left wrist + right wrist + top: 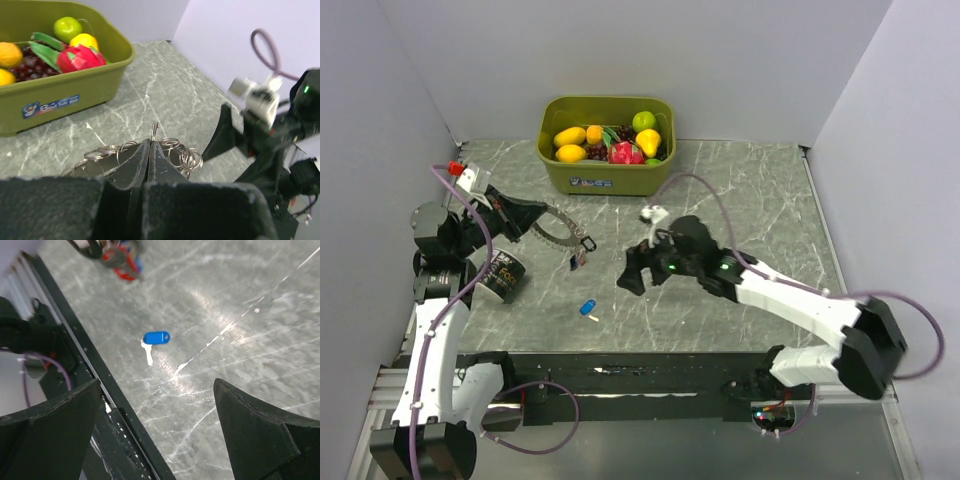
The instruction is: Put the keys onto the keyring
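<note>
The left gripper (pixel 151 144) is pressed shut on the thin silvery chain-like metal keyring (pixel 176 151). The right gripper (pixel 155 385) hangs spread wide over a small blue-headed metal key (pixel 156 338) lying on the table. The step in hand seems to be picking up this key; next it must descend and pinch the head.

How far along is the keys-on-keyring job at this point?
Done: nothing certain. A small red-and-blue cluster sits by the far end of the keyring, but whether it is threaded on cannot be told. In hand: the left gripper is shut on the keyring. Left: the blue key lies loose on the table, with the right gripper open and empty above it.
</note>
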Tool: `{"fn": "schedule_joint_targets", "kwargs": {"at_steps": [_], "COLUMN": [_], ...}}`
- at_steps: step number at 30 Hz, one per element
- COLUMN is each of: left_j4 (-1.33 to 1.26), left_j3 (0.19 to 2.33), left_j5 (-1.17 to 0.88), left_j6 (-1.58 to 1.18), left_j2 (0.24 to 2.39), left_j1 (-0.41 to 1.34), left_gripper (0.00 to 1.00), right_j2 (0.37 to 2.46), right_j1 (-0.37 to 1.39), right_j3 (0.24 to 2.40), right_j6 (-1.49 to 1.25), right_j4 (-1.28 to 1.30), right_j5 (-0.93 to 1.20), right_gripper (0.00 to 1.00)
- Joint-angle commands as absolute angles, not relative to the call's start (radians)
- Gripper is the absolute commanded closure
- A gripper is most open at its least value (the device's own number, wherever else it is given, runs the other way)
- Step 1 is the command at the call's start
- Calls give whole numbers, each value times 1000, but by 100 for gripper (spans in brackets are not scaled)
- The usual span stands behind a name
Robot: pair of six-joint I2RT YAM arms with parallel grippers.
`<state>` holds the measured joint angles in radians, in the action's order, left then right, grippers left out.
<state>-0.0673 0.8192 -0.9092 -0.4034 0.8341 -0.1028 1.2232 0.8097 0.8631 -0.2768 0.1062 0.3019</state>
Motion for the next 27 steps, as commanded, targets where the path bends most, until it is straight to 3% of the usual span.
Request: {"fn": "schedule_joint_targets", "kwargs": {"at_steps": [1,6,13,27], "left_j4": [-59,47,60,72], "left_j3": [902,991,1035,1000], "left_j5": [-806,-614,-597,-618], "left_j6": [-398,-341,-316,-293], "left_j2": [802,769,767,755], "left_j1": [-109,-109,-109,-104], "left_gripper": [99,99,99,99], "right_j2": [1369,1540,1804,2048], "right_j1": [897,982,1084,1123], "right_j3": [983,1103,1308,1557], "right_j6": [-279,-302,-318,-391], "right_j4": [235,297,370,481], "right_j5": [149,60,34,51], "right_gripper": [1,2,13,36]}}
